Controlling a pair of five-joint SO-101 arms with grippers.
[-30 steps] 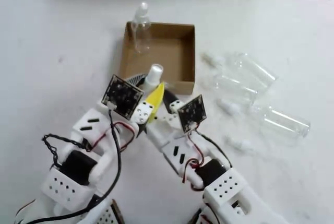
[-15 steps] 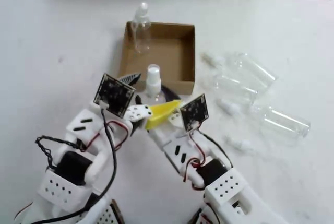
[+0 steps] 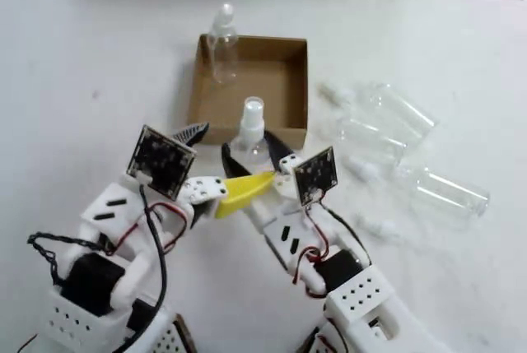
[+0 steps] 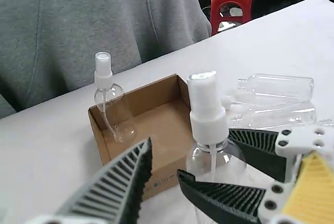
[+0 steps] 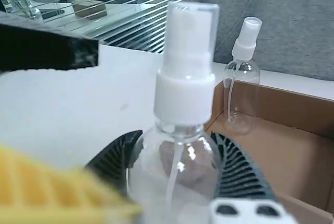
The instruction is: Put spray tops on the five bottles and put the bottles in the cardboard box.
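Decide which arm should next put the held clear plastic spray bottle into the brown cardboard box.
Right. The right hand grips the clear plastic spray bottle, upright beside the brown cardboard box; the left hand is open and holds nothing.

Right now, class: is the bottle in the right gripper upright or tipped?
Upright: the bottle has its spray top straight above its body.

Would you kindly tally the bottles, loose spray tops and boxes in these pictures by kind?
Capped bottles: 2
Uncapped bottles: 3
Loose spray tops: 3
Cardboard box: 1
Total: 9
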